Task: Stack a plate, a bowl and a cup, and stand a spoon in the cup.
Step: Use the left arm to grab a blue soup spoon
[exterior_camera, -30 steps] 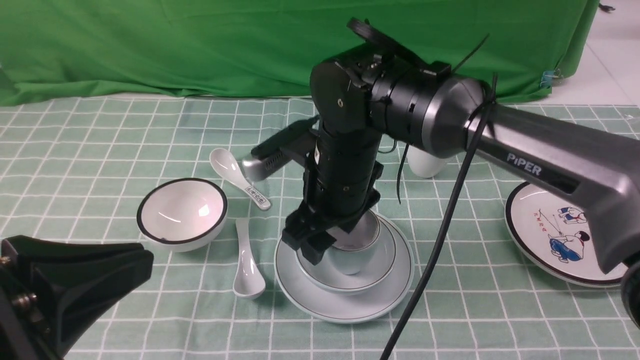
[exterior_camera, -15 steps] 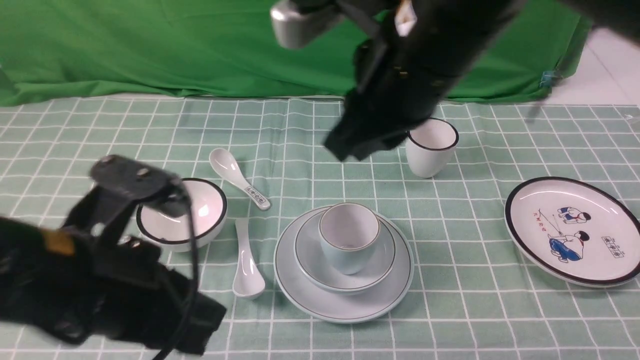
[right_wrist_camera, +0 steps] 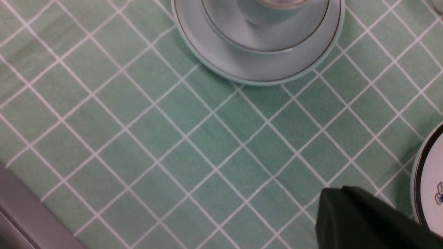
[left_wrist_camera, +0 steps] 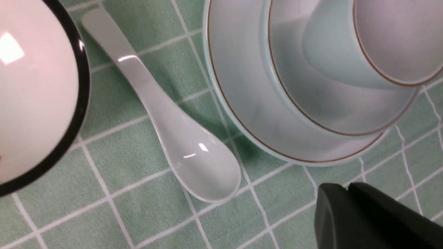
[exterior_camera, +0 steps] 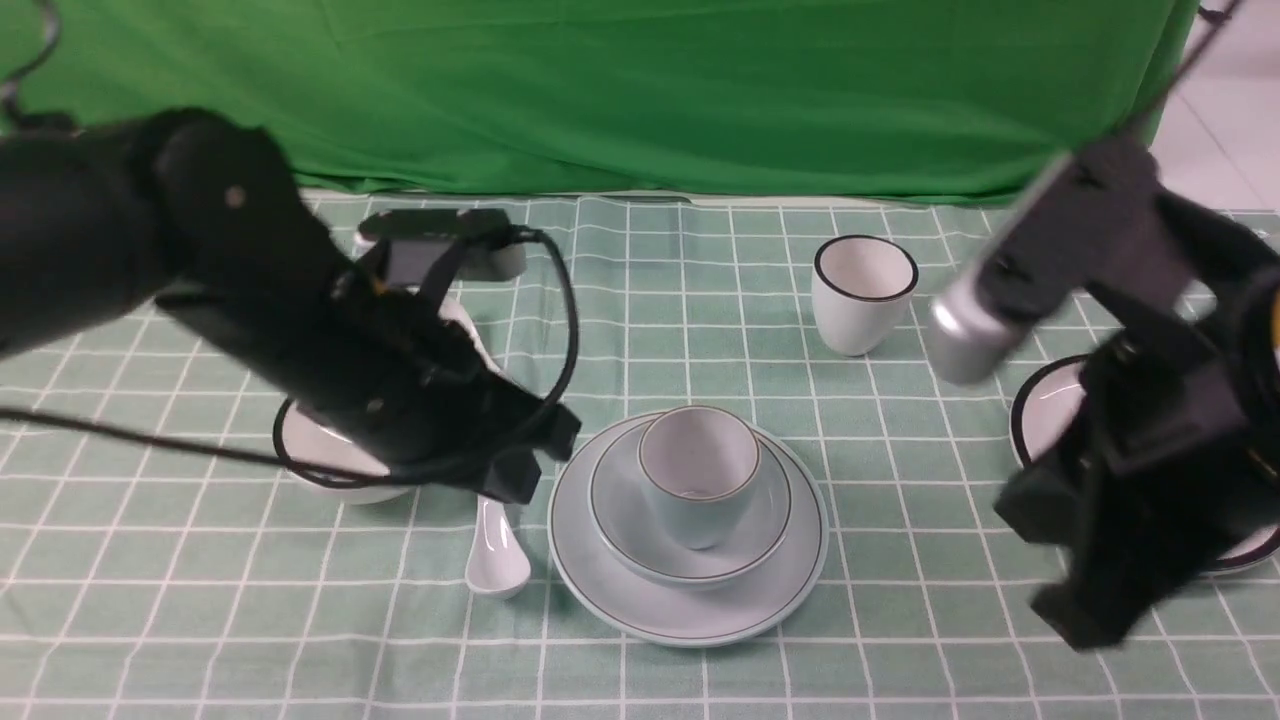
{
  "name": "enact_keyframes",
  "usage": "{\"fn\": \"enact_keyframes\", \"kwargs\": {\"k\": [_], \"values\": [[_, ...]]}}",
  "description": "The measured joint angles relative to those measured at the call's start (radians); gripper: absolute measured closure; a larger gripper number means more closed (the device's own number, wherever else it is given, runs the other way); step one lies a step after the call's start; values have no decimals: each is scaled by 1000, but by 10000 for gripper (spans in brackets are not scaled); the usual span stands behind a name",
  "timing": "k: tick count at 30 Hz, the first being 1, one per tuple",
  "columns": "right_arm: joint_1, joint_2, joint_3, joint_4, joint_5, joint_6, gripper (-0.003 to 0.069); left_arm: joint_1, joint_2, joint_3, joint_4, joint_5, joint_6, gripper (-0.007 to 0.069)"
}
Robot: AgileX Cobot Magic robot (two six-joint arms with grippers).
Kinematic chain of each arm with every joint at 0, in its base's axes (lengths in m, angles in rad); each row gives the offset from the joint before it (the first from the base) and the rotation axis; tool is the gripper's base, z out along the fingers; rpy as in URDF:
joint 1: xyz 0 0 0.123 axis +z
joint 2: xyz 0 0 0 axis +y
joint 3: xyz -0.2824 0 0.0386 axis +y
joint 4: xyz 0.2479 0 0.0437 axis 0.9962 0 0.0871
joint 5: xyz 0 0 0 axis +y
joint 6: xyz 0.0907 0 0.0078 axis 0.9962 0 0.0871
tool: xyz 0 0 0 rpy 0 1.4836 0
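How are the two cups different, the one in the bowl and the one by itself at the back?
The pale blue cup has a thin faint rim line; the white cup has a bold black rim. The pale blue cup sits in the bowl on the plate; the white cup stands alone on the checked cloth, farther back. Both stand upright, have no handle and look empty.

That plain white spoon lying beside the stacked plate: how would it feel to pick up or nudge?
Likely slippery: the spoon shows bright glossy highlights. It looks like stiff ceramic, so it should not bend but might chip if dropped. Its rounded end rests on the tablecloth, so a nudge may spin or rock it.
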State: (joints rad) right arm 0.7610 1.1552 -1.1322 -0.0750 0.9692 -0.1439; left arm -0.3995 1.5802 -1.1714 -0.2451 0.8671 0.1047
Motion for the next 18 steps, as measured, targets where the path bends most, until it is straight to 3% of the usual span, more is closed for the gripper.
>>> {"fn": "enact_keyframes", "kwargs": {"k": [5,11,18], "values": [[0,-93,61,-14,-47,-1,614,-1,163,-132,203,104,-192,606],[0,-152,62,-17,-59,-2,609,3,293,-212,294,134,-260,561],[0,-169,62,-21,-61,-2,606,22,396,-292,317,124,-317,384]]}}
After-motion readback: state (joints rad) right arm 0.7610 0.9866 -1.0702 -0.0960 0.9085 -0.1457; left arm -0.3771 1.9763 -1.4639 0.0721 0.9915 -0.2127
